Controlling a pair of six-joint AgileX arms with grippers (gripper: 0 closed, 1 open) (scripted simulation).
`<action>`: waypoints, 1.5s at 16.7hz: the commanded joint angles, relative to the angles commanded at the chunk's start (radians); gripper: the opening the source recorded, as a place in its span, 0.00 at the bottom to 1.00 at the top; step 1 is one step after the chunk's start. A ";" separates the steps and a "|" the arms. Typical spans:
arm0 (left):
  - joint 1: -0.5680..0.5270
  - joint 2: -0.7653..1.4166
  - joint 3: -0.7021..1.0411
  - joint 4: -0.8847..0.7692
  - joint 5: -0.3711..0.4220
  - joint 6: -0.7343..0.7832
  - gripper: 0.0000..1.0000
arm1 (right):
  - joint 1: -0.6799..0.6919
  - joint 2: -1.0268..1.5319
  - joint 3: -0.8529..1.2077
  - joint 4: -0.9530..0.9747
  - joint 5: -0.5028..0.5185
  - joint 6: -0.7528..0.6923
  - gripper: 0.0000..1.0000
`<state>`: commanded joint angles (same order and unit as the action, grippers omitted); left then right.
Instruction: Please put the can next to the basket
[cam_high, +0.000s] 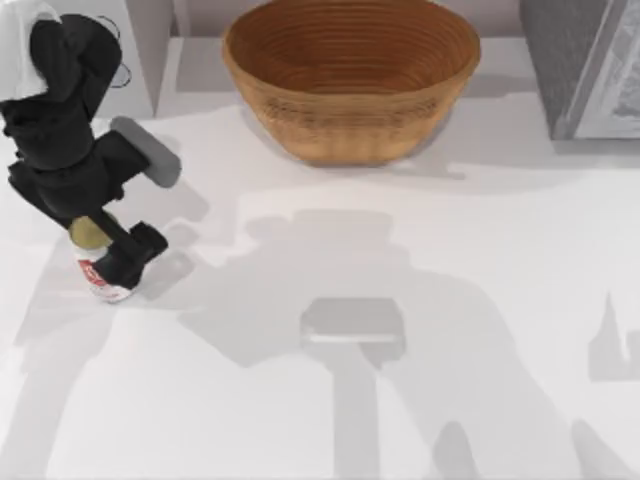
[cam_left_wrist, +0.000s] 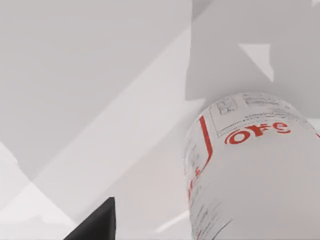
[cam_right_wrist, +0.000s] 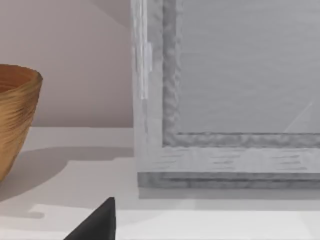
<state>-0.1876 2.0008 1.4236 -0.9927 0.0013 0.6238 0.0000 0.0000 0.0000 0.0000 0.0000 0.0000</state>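
A: Start near. Where is the left gripper (cam_high: 112, 262)?

B: In the top view it is at the table's left side, roughly nine o'clock from the table's centre, right at the can (cam_high: 104, 272). Black fingers (cam_high: 135, 250) sit against the can's side, and the pale gold top peeks out just under the wrist.

A: Is it pinching the can?

B: It looks pressed onto it. In the left wrist view the can (cam_left_wrist: 250, 170) looms directly ahead of the camera, with the red lettering close up and one dark fingertip (cam_left_wrist: 97, 222) at the edge. I judge the can is held between the jaws, though the second finger is hidden, so the grip itself is my reading.

A: The can's long axis?

B: Tilted rather than plainly upright, as far as I can tell: gold top toward eleven o'clock, red-labelled end toward five o'clock. Whether it rests on the table (cam_high: 320, 400) or is just off it, I cannot tell.

A: And farther out?

B: The basket (cam_high: 350, 80) stands at the far edge, about twelve o'clock from centre, well apart from the can. From the gripper it lies toward two o'clock. So the coming move is a carry up and to the right, ending just beside the basket's left wall.

A: The right arm?

B: Parked. Its wrist view shows the basket's rim (cam_right_wrist: 17, 115) and a grey box (cam_right_wrist: 225, 100); whether its fingers are spread I cannot tell. The left arm is clearly the nearer one.
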 joint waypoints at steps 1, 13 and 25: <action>0.000 0.000 0.000 0.000 0.000 0.000 0.92 | 0.000 0.000 0.000 0.000 0.000 0.000 1.00; 0.000 0.000 0.000 0.000 0.000 0.000 0.02 | 0.000 0.000 0.000 0.000 0.000 0.000 1.00; -0.017 0.012 0.022 -0.010 0.000 -0.033 0.00 | 0.000 0.000 0.000 0.000 0.000 0.000 1.00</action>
<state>-0.2049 2.0128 1.4461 -1.0030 0.0017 0.5909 0.0000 0.0000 0.0000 0.0000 0.0000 0.0000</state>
